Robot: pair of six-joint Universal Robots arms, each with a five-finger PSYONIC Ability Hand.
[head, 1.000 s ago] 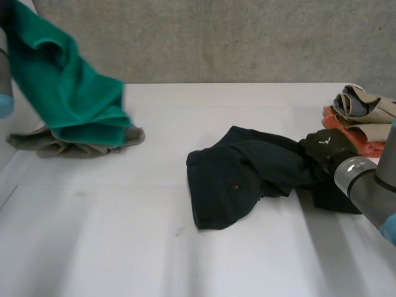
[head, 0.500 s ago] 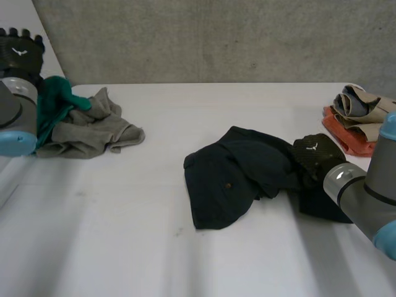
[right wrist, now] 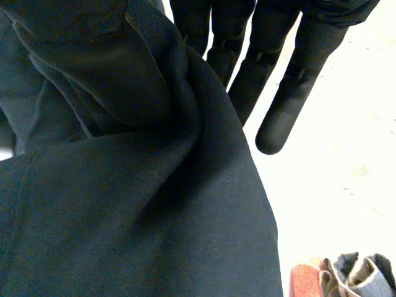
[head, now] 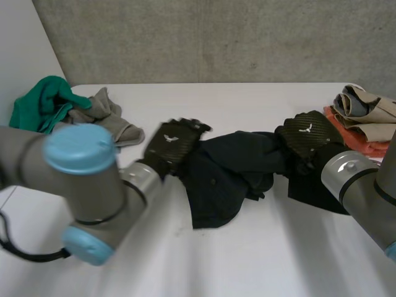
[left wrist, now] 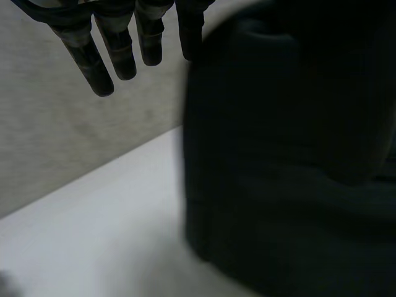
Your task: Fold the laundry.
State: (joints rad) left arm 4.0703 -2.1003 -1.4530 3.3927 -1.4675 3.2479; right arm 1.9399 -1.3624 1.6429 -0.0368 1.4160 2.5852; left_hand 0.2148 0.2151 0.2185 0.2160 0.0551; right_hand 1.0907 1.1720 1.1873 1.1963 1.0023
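Note:
A dark navy garment lies crumpled in the middle of the white table. My right hand is at its right end, with a bunch of the cloth drawn up under it. In the right wrist view the dark garment gathers against the palm beside the straight fingers, pinched there. My left hand is at the garment's left edge. In the left wrist view its fingers hang straight and apart beside the dark garment, holding nothing.
A green cloth and a grey cloth lie heaped at the table's far left. A stack of folded beige and orange clothes sits at the far right, beyond the right hand's fingertips. A concrete wall stands behind.
The left hand let the green cloth go onto the far-left heap, opened, and swung across to the dark garment's left edge. The right hand pulled the garment's right end up and leftward.

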